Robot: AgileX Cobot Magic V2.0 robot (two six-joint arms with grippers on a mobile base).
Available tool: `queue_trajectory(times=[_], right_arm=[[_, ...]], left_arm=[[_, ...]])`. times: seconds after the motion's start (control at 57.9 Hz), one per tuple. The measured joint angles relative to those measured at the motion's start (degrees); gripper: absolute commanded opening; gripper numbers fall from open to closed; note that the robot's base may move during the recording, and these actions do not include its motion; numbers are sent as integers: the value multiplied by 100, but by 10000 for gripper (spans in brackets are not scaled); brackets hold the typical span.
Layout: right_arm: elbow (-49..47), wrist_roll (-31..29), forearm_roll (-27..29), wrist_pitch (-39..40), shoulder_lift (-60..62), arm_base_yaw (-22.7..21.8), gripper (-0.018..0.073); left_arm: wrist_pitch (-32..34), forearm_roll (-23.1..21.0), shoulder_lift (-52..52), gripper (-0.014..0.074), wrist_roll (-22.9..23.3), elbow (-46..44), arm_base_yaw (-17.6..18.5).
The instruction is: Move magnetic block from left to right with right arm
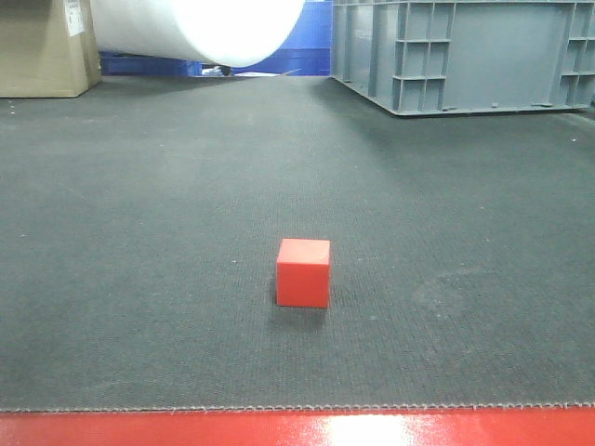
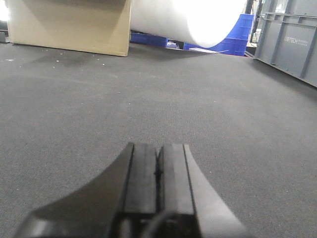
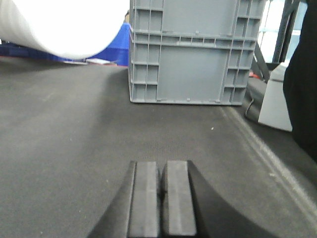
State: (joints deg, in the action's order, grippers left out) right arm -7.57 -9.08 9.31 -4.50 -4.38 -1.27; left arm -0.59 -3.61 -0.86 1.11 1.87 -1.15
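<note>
The block (image 1: 303, 272) sits alone mid-worktop (image 1: 139, 279). Both claws, left (image 2: 157, 168) and right (image 3: 161, 198), are pressed together; the right must spread first, then approach squarely.

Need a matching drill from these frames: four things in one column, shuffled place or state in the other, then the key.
Things:
1. magnetic block
2. grey crate
3. cardboard box
4. right gripper

Place or state:
A. far left, at the mat's back edge
B. shut, holding nothing
C. alone on the mat, near the middle front
D. far right, at the back of the mat

Pairs: 1-C, 2-D, 3-A, 4-B
</note>
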Motion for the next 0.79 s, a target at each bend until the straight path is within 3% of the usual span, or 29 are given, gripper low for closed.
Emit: queue_trajectory(times=[0.293,0.466,0.794], right_arm=[[221,-3,5,156,37,0,55],[765,-3,-360,694,443,0,55],[920,560,-643,876,497,0,55]], left_arm=[[0,0,0,-117,0,0,0],[0,0,0,-117,0,0,0],[0,0,0,-117,0,0,0]])
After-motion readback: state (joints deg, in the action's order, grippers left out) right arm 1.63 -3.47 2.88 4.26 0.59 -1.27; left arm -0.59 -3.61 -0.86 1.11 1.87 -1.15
